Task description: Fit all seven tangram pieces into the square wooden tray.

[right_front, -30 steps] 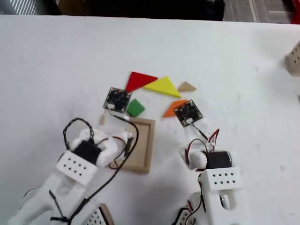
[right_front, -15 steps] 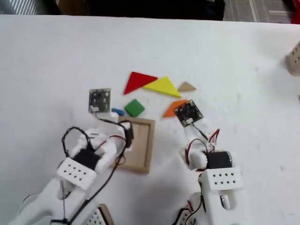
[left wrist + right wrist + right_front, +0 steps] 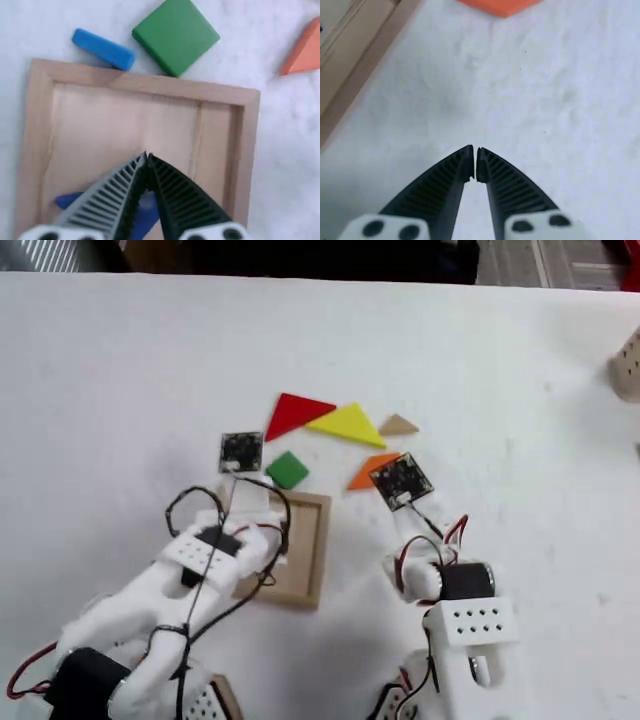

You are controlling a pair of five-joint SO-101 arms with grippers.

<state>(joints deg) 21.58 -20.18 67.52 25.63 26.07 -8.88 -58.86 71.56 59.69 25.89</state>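
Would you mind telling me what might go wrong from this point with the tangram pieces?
The blue bar and green square lie against the rim of the wooden tray, so a grasp on either may shove the tray. The shut left gripper hangs above a blue piece inside the tray and may knock it askew.

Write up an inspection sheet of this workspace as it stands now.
Surface: white table.
Job's things: wooden tray holds one blue piece, partly under the fingers; outside lie a second blue piece, green square, orange piece, red triangle, yellow triangle, tan triangle.
Clutter: perforated block at the right edge; perforated plate at the near edge.
Grippers: left gripper shut over the tray; right gripper shut over bare table.
Cables: black cable loops over the tray; red and white wires on the right arm.
Surroundings: dark room beyond the far edge.
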